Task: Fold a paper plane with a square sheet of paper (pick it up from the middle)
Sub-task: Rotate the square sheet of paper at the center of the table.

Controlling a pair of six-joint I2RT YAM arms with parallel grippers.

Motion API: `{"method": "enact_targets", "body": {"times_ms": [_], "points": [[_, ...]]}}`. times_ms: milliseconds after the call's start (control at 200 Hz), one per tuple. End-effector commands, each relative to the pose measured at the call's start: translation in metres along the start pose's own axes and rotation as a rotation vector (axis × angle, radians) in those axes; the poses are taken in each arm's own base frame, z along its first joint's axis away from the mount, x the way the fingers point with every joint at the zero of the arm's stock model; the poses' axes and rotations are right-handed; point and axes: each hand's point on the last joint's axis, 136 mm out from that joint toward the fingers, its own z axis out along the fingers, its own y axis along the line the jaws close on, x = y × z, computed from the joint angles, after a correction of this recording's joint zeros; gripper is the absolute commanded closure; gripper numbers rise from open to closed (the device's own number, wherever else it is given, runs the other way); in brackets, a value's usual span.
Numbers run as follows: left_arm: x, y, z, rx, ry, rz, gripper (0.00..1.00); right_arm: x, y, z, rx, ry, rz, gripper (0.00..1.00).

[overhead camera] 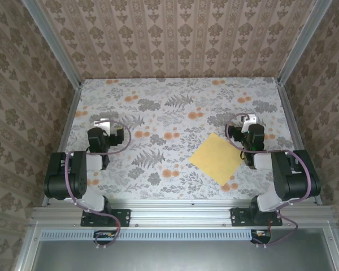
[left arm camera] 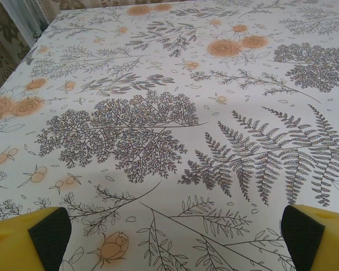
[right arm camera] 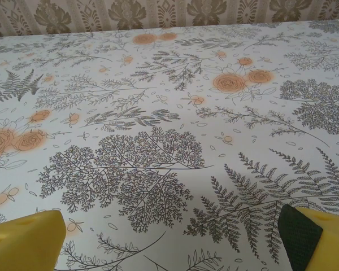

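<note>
The square sheet of paper (overhead camera: pixel 216 158), plain yellow-orange, flat and uncreased, was laid cornerwise on the flowered cloth (overhead camera: pixel 175 113) beside the right arm (overhead camera: pixel 282 175). The left gripper (left arm camera: pixel 169 234) and the right gripper (right arm camera: pixel 169 237) were spread wide, with nothing gripped.

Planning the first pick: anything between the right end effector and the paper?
Nothing visible. The paper lies flat on the cloth, left of and nearer than the open right end effector, with only printed cloth between them.

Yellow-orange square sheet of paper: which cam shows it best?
Top external: the whole yellow-orange square sheet of paper lies flat, unfolded, turned diamond-wise on the flowered tablecloth, near the right arm. The wrist views face patterned cloth past the open left gripper and right gripper.
</note>
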Motion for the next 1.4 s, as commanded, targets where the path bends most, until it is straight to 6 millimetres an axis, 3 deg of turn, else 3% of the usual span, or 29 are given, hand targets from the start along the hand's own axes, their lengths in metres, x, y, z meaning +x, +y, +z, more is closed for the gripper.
{"method": "enact_targets", "body": {"times_ms": [0,610,730,835,965,1080,1395], "points": [[-0.014,-0.001,0.000,0.010,-0.043,0.020,0.00,-0.005,0.001,0.000,-0.007,-0.023,-0.012,0.00],[-0.016,0.000,-0.001,0.006,-0.052,0.017,0.00,-0.005,-0.001,-0.002,0.003,-0.031,-0.002,0.00],[-0.026,0.008,-0.012,-0.039,-0.055,0.000,0.00,-0.027,-0.004,-0.012,0.028,-0.010,0.005,0.00],[-0.039,0.012,-0.022,-0.066,-0.028,-0.017,0.00,-0.056,0.007,-0.030,-0.026,0.017,0.051,0.00],[-0.065,0.013,-0.044,-0.072,-0.036,-0.088,0.00,-0.068,0.033,-0.049,-0.128,0.083,0.149,0.00],[-0.079,0.001,-0.059,-0.008,0.034,-0.183,0.00,-0.067,0.061,-0.067,-0.178,0.154,0.173,0.00],[-0.082,-0.076,-0.092,0.382,0.286,-0.401,0.00,-0.041,0.103,-0.111,-0.182,0.395,0.203,0.00]]}}
